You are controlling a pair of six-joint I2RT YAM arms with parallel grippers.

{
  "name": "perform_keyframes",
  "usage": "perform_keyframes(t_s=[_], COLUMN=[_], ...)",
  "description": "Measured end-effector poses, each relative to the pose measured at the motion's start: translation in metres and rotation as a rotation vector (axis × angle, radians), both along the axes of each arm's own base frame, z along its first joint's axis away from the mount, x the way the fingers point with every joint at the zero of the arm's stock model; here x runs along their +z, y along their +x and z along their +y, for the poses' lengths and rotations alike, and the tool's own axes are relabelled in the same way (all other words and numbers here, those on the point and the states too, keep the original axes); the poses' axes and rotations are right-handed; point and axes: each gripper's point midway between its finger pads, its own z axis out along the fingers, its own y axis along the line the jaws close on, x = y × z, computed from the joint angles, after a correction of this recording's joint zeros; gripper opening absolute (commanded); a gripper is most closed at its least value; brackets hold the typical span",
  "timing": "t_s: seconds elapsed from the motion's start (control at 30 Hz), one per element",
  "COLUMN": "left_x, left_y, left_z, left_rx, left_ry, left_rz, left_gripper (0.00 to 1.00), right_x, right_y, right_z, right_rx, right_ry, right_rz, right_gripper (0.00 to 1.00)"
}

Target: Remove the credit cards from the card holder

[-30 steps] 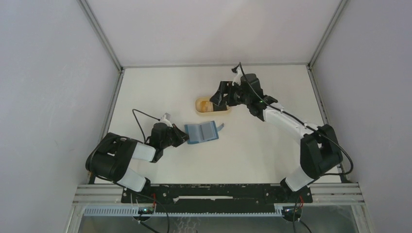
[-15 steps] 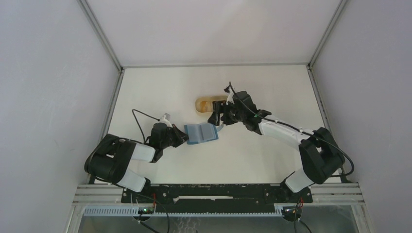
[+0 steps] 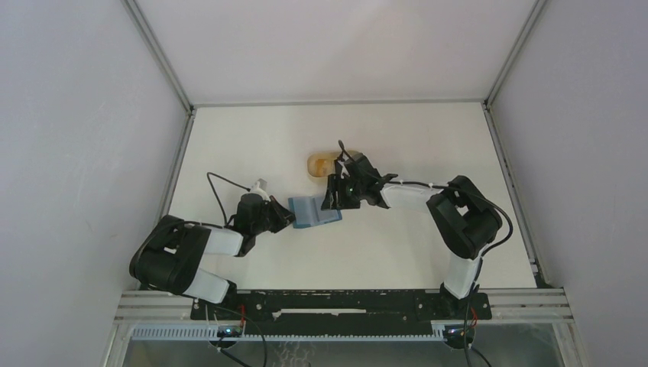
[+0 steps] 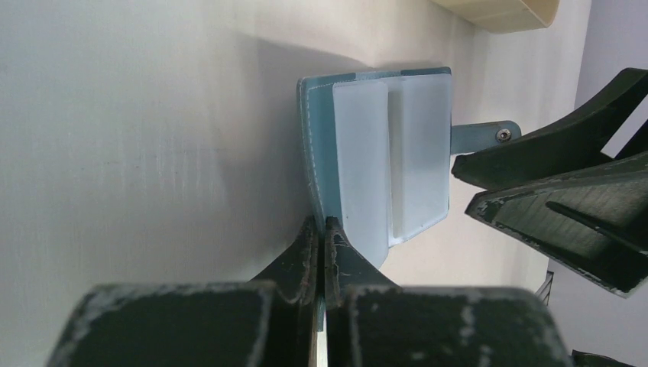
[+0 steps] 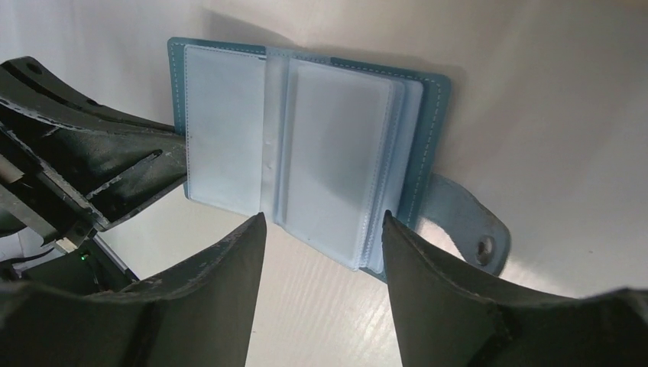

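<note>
Pinning holder (image 5: 306, 138) open on worktop (image 3: 252, 145) with left fingers (image 4: 322, 229) clamped on its edge; hovering right fingers (image 5: 321, 225) spread over sleeves mid-frame, likely to pull a card.

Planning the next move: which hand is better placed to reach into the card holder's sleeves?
Right. The right hand is open and poised at the open card holder; the left hand is shut on its edge.

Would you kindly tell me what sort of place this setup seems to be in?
Probably a robotics lab test cell: a white table boxed in by plain grey walls and metal frame rails, with the left arm and the right arm bolted at its near edge.
</note>
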Motion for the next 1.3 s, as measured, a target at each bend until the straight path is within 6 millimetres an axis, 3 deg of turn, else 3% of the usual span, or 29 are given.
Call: perform_keyframes(t_s=[0.23, 0.53, 1.1, 1.3], left_x=[0.000, 0.000, 0.000, 0.000], left_y=[0.000, 0.000, 0.000, 0.000], left_z=[0.000, 0.000, 0.000, 0.000], left_rx=[-0.001, -0.001, 0.000, -0.001], left_ry=[0.001, 0.001, 0.000, -0.001], left_rz=[-0.001, -0.001, -0.002, -0.004], left_gripper=[0.00, 0.00, 0.00, 0.00], right_x=[-0.010, -0.006, 0.039, 0.047], right_y=[-0.005, -0.002, -0.013, -0.027], right_z=[0.008, 0.017, 0.059, 0.073], right_rx=[0.009, 0.013, 0.137, 0.201], right_ry=[0.011, 0.050, 0.190, 0.232], right_rz=[0.031, 0.035, -0.022, -0.017], right_gripper=[0.63, 0.61, 0.63, 0.65])
